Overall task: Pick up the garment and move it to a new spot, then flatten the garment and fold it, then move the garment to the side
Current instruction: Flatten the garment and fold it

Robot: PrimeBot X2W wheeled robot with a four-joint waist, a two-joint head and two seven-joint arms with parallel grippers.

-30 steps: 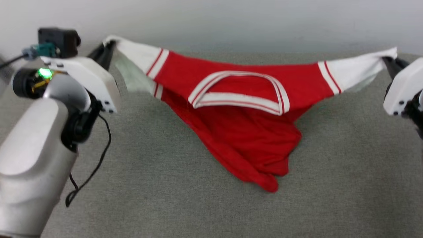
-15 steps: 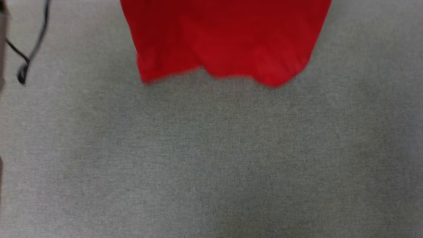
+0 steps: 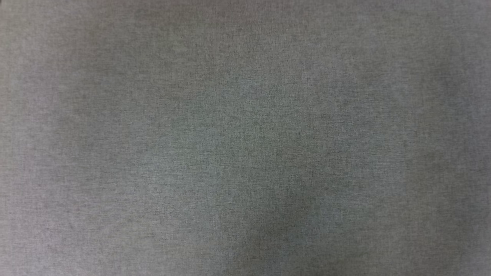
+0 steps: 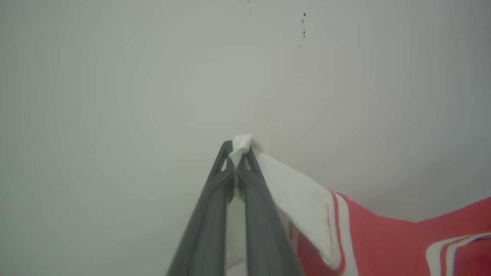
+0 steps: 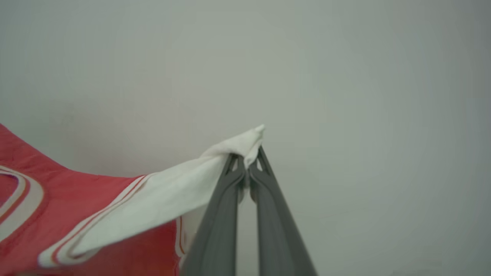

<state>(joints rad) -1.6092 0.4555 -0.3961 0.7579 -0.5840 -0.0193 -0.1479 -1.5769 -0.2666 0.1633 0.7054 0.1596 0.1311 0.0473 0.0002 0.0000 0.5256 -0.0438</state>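
Grasps the garment (image 4: pixel 368 234) by its 2 white sleeves, 1 in each hand. In the left wrist view, clamps the left hand (image 4: pixel 238 153) tight on a bunched sleeve tip, with a small nub of white cloth poking out above the dark fingers (image 4: pixel 207 214) and more white fabric caught lower between them. Trails from that grip to the right and down: white sleeve, then red-and-white striped trim, then red body, with part of a striped neckline at the lower right edge. Hangs in front of a plain pale wall (image 4: pixel 115 96) marked by a few dark specks (image 4: pixel 303 25) near the top. In the right wrist view, pinches the right hand (image 5: pixel 251 157) closed on the other sleeve's tip, again with a point of white cloth showing past the fingertips. Runs leftward and down from there into striped trim and red cloth. Cannot tell whether the lower part touches anything. In the head view, looks down on a grey woven surface (image 3: pixel 245 138), evenly textured, darker toward the lower middle.
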